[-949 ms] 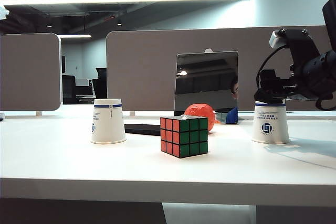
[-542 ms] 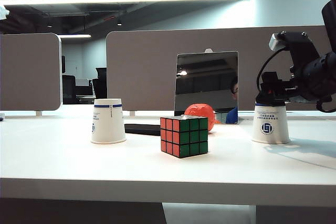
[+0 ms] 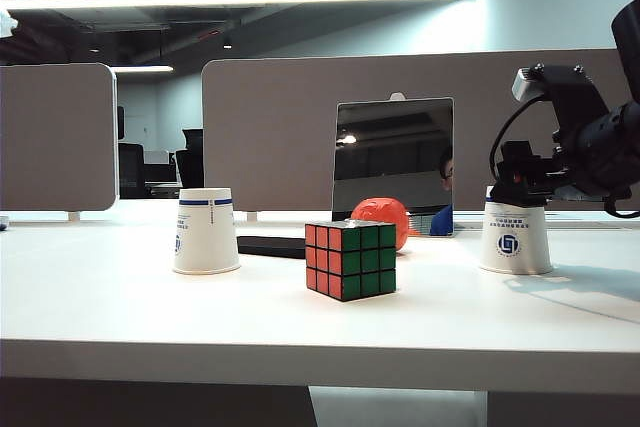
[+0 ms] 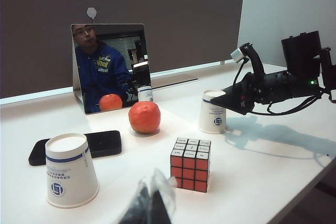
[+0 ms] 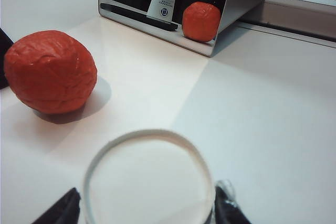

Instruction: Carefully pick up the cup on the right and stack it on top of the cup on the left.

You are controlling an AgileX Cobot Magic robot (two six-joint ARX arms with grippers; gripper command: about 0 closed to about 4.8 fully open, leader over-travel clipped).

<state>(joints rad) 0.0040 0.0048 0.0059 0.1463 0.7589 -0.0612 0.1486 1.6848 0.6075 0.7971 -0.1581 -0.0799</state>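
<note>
Two white paper cups stand upside down on the white table. The cup on the left (image 3: 206, 231) (image 4: 71, 171) stands alone. The cup on the right (image 3: 514, 237) (image 4: 212, 114) (image 5: 149, 182) has my right gripper (image 3: 520, 187) (image 5: 147, 208) over its upturned base. One dark finger (image 5: 67, 205) sits a sliver off the rim on one side, while the other finger (image 5: 224, 203) is right at the rim; the jaws are still parted and the cup rests on the table. My left gripper (image 4: 152, 205) hangs shut and empty above the near table, in front of the left cup and the cube.
A Rubik's cube (image 3: 350, 259) stands in the middle near the front. Behind it are an orange ball (image 3: 382, 219), a black phone (image 3: 270, 246) and an upright mirror (image 3: 392, 162). Grey partitions (image 3: 280, 137) close off the back edge of the table.
The right gripper's jaws have narrowed around the right cup and its wrist has tipped slightly. The cup has not moved. The left cup and the other objects are as before.
</note>
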